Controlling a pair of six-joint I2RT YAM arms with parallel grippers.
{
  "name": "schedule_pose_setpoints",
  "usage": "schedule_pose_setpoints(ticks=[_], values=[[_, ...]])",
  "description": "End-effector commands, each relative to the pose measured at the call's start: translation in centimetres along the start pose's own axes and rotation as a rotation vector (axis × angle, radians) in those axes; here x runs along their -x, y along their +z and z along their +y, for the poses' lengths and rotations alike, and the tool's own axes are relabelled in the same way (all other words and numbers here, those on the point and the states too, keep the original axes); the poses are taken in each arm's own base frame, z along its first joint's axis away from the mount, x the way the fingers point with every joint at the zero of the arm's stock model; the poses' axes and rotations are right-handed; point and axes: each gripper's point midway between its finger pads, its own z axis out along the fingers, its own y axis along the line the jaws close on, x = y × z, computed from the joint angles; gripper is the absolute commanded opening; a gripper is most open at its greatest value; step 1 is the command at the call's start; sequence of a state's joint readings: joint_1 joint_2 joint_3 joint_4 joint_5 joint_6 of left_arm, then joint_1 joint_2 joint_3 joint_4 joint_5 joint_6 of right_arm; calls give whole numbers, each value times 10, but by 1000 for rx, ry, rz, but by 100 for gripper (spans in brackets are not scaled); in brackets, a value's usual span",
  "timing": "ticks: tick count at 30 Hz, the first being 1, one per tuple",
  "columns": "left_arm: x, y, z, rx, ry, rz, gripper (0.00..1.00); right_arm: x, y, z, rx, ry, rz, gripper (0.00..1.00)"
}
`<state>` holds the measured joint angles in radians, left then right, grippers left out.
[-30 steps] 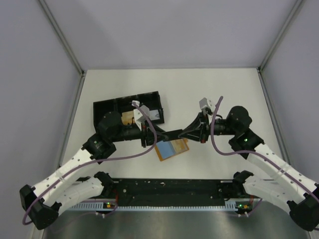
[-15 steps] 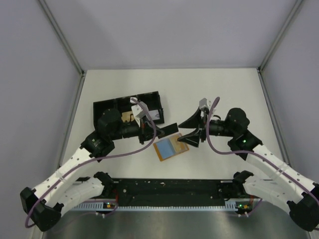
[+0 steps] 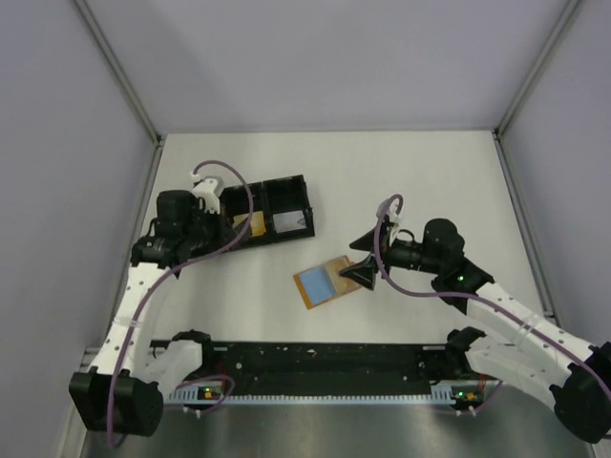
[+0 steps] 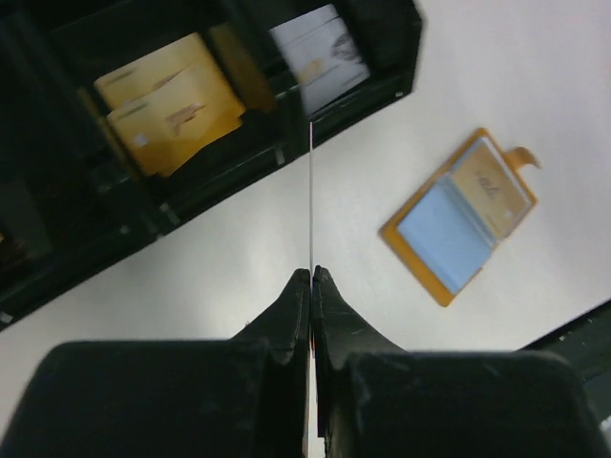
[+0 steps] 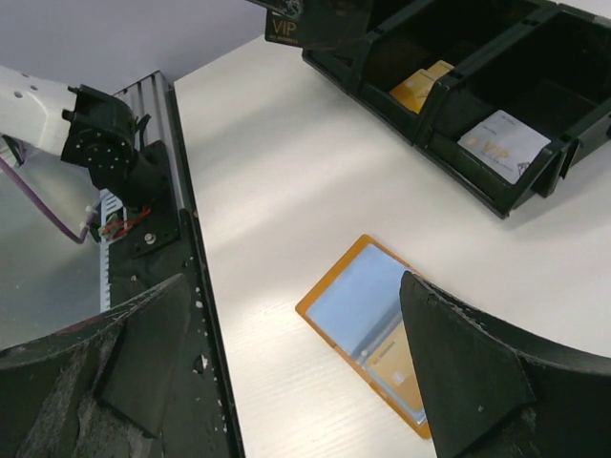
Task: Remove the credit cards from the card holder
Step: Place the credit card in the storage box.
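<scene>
1. From the top external view, the flat orange-tan rectangular card holder lies on the white table, just ahead of the arm bases. A pale blue card shows face up on it. Its long axis runs from near-left to far-right. The right gripper stands with its jaws spread wide and nothing between them, right at the holder's far-right end, so it is plainly the nearer claw. The left arm reaches over the black three-compartment plastic tray, well apart from the holder.

2. From the left wrist view, the left gripper is pinched tight on a held card, thin and seen edge-on, upright above the table just short of the tray. Orange-yellow cards lie in one compartment and a whitish card in the next. The holder lies off to the side, its small tab at the far end.

3. From the right wrist view, the holder sits just ahead of the spread fingers, skewed toward the one on the view's right, with its long axis diagonal to the jaw line. The next pull will likely fall to this claw, which must first line up with the card's edge.
</scene>
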<state>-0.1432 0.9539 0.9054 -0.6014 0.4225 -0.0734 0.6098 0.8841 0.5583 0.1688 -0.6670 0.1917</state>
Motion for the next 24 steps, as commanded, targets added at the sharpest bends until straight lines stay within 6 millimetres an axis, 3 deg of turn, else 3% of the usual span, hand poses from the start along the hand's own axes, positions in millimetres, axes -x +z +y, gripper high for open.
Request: schedule_pose_setpoints(ticks=[1,6,9,14,24], values=[[2,-22,53,226,-66,42,0,11,1,-5,-21,-41,-63,90],[15,-39,104,441,-65,90,0,11,-2,-6,-42,-39,-88,90],[19,-37,126,509,-78,165,0,10,-2,-6,-57,-54,-96,90],[25,-26,141,511,-108,259,0,9,-2,-5,-65,-65,-97,90],[12,12,165,450,-148,487,0,8,-3,-4,-63,-74,-99,90]])
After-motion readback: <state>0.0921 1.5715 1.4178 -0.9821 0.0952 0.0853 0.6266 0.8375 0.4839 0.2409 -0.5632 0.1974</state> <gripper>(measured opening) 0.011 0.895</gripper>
